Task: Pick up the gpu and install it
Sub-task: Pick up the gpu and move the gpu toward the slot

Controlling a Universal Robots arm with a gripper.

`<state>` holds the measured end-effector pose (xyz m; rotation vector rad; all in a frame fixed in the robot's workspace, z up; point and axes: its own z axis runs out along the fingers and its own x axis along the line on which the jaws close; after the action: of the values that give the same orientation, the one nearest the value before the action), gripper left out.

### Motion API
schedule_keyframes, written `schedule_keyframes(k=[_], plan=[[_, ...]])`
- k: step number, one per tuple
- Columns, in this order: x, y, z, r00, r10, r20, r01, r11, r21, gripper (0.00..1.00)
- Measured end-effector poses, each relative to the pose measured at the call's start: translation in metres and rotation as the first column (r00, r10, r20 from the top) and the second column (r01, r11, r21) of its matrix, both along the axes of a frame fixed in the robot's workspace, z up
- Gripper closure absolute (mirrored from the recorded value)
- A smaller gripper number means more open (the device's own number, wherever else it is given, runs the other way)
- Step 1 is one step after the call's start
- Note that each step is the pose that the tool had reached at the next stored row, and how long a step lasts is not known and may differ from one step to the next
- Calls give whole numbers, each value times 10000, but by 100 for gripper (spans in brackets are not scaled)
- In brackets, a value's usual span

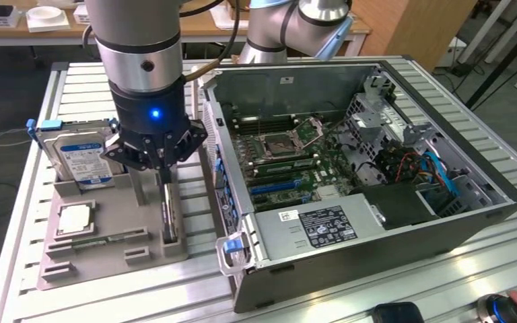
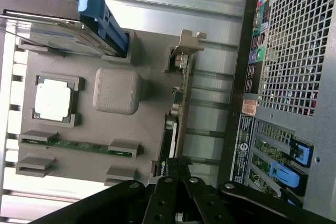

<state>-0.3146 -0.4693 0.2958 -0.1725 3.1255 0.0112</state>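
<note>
Our gripper (image 1: 162,173) hangs right over the gpu (image 1: 167,212); we cannot tell if it grips. The gpu stands on its thin edge in the grey holder (image 1: 119,205), so its top is easy to grab. In the exterior view, the open computer case (image 1: 349,269) sits at its three o'clock, on the silver table (image 1: 474,262)
</note>
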Motion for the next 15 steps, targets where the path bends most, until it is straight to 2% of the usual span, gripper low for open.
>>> schedule_keyframes(k=[5,15], plan=[[0,0,0,10000,-1,1,1,10000,17,90],[0,-5,-7,10000,0,1,0,9998,196,90]])
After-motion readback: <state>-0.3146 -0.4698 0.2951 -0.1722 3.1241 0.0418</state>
